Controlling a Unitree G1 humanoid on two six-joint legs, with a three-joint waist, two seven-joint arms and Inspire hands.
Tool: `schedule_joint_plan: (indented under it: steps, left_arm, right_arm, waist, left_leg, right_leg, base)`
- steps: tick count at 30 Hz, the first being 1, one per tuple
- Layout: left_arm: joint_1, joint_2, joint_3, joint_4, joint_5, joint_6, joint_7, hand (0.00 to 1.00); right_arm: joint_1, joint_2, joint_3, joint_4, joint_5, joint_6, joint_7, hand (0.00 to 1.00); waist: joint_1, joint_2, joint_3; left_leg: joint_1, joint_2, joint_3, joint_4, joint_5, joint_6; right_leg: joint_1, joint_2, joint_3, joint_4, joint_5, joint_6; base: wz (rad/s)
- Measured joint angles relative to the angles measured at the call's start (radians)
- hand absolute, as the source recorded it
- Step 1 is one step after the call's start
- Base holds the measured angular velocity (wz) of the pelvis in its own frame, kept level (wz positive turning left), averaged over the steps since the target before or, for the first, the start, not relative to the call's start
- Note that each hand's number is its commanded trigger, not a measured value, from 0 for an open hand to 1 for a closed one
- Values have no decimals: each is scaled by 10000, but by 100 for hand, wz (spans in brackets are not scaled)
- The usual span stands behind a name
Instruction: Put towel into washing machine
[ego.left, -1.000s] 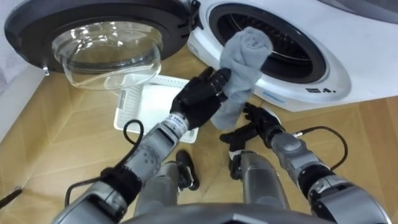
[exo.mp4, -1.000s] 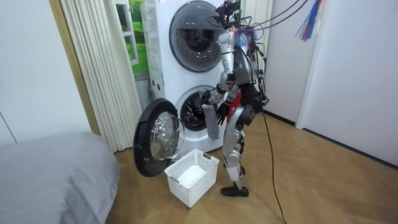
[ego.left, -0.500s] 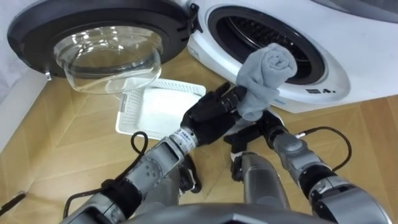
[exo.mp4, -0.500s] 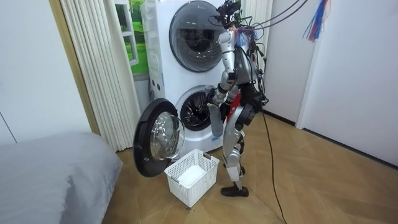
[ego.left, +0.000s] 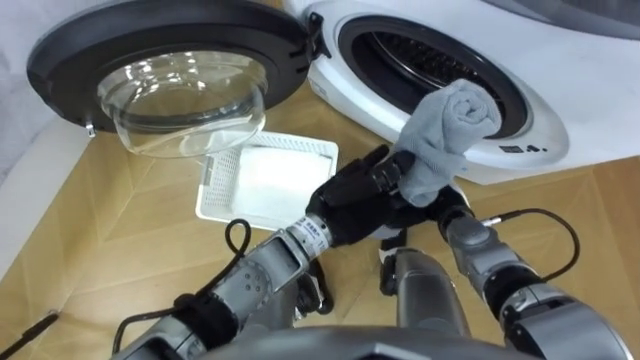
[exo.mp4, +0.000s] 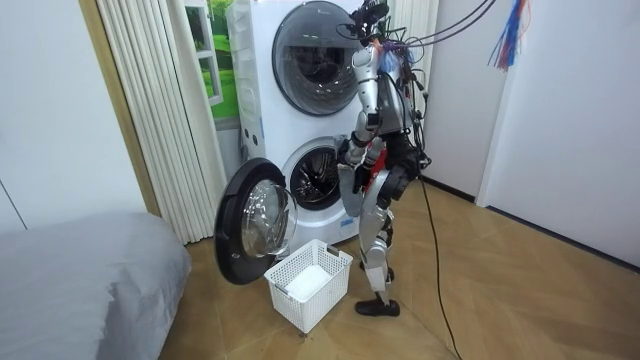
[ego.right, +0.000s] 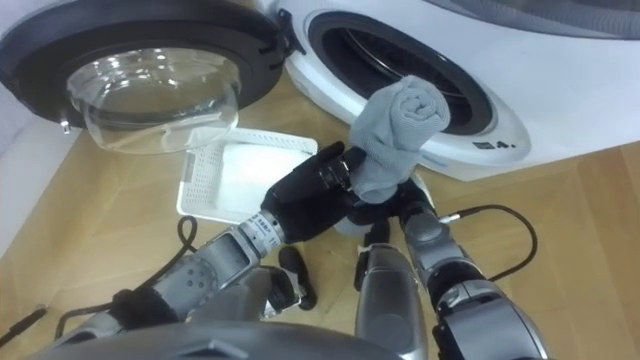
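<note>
Fig. – Robot at washing machine, head view and room view.

**Towel** (ego.left: 447, 128): grey, bunched into an upright roll. It is held in the air in front of the washing machine (ego.left: 530, 115), near the lower rim of the drum opening (ego.left: 420, 60), and is not inside it. In the head view the roll's top overlaps the dark lower edge at approx. 5 o'clock of the opening.

**L. hand** (ego.left: 362, 192): black, and comes in from 7 o'clock. The fingers (ego.left: 392, 172) are curled tight round the towel's lower end, which hangs slightly past the palm.

**R. hand** (ego.left: 447, 205): lies at 4 o'clock of the L. hand, directly under the towel and mostly covered by both. Its grip cannot be told.

**Door** (ego.left: 170, 55): swung fully open at 10 o'clock, with the glass bowl facing up.

**Basket** (ego.left: 262, 180): white plastic, on the wood floor (ego.left: 110, 230) between the door and the robot, at 9 o'clock of the L. hand.

**Room view:** the robot stands upright on both feet, facing the lower machine of a stacked pair, with the upper unit (exo.mp4: 310, 45) above it. Both arms are raised to drum height. The basket is at 8 o'clock of its feet, and a grey bed (exo.mp4: 90, 280) is further off at 8 o'clock.
</note>
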Motion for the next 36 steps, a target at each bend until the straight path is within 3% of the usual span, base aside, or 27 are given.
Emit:
schedule_joint_plan:
  steps: [1,2,6,15,19,22,25,26,30,32,36]
  left_arm:
    - [0,-14,1,-2,-79,-5,-1,100]
    - [3,-17,-1,-1,-188,-7,-1,0]
    - [10,-14,-1,0,-211,-9,-1,0]
    - [141,265,329,343,-542,206,-407,0]
    - [276,630,1247,1765,538,159,-526,0]
    - [524,1148,2015,2698,1744,-125,-197,0]
    - [634,1507,2569,3482,3670,-404,533,0]
    - [640,1542,2840,3706,4868,-464,814,0]
    - [871,1707,3417,4010,7046,-528,1678,0]
    - [920,1822,3498,3983,7351,-614,2082,0]
    - [1127,2058,3575,3988,7978,-670,2561,0]
  right_arm:
    - [0,-1,-76,0,-2,1,-33,100]
    - [-2,1,-172,-5,-5,1,-71,100]
    - [-10,5,-204,-4,20,11,-172,100]
    - [-87,-125,-302,-32,111,426,-484,100]
    - [-125,-411,-638,-26,271,413,-570,100]
    - [-249,-750,-700,24,607,374,-732,100]
    - [-496,-1223,-697,409,1033,272,-735,100]
    - [-567,-1456,-781,579,1185,260,-710,100]
    - [-752,-2131,-797,1026,1744,196,-392,100]
    - [-801,-2573,-782,1224,2210,197,-195,100]
    - [-1089,-2974,-891,1533,2539,188,75,100]
  waist:
    - [2,14,1]
    - [4,31,2]
    - [39,66,6]
    - [639,144,31]
    - [1122,257,82]
    - [1381,343,95]
    - [1561,474,114]
    - [1618,525,108]
    - [1752,559,107]
    - [1842,548,117]
    - [1845,543,121]
  left_leg:
    - [-1,1,-1,-3,1,-1]
    - [-5,2,-1,-10,2,-1]
    - [-9,-7,-15,-69,3,0]
    - [99,-36,33,-358,51,-25]
    - [87,-33,28,-476,107,-75]
    - [-79,-44,-62,-479,173,-103]
    - [-294,-146,-276,-483,241,-112]
    - [-377,-197,-350,-488,284,-85]
    - [-568,-322,-510,-482,331,-43]
    - [-620,-385,-545,-476,349,-16]
    - [-658,-559,-518,-475,374,28]
  right_leg:
    - [0,-1,-6,-17,-2,3]
    - [0,0,-8,-36,-6,9]
    - [9,-3,-24,-91,-13,23]
    - [34,7,12,-172,-23,40]
    - [-21,30,-9,-166,-64,3]
    - [-141,11,-140,-160,-100,-32]
    - [-236,-57,-337,-129,-158,-28]
    - [-295,-140,-450,-58,-213,-10]
    - [-452,-317,-621,137,-347,35]
    - [-602,-483,-630,450,-509,82]
    - [-860,-728,-564,922,-724,97]
  base:
    - [0]
    - [0]
    - [0]
    - [-2]
    - [3]
    - [11]
    - [23]
    - [37]
    - [20]
    - [20]
    - [6]
